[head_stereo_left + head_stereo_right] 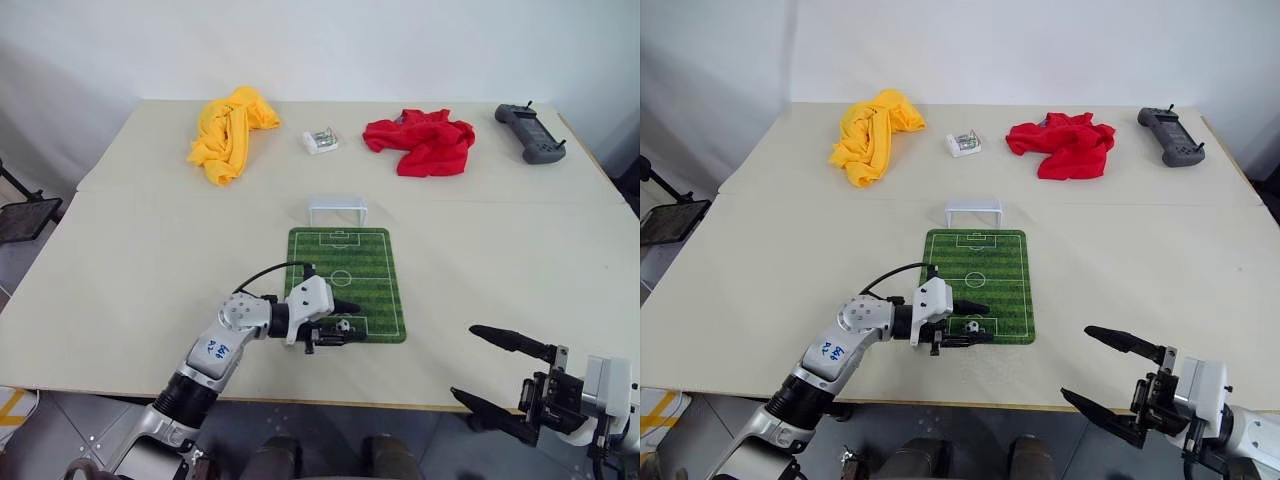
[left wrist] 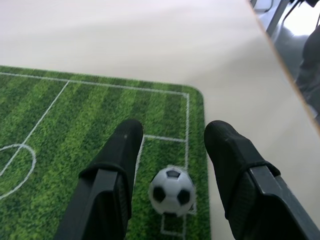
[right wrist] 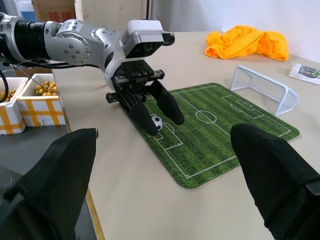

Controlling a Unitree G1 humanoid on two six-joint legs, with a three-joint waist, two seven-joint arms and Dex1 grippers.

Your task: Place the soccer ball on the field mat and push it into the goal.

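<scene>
The field mat lies flat on the table, toward the near edge and roughly midway along it, long axis running from near edge to far edge. The goal stands upright on the table just beyond the mat's far short edge, apart from it by a narrow strip of bare surface.

The soccer ball rests on the mat close to its near short edge, inside the printed penalty area. The left gripper reaches in from the mat's left side, its two black fingers straddling the ball. The left wrist view shows clear gaps between the ball and each finger: the jaws stand parted and the ball is not clamped.

The right gripper hangs off the table's near edge toward the right corner, fingers spread wide, holding nothing.

Along the far edge, from left to right: a yellow cloth, a small white box, a red cloth and a dark handheld controller near the far right corner. All lie well apart from the mat.
</scene>
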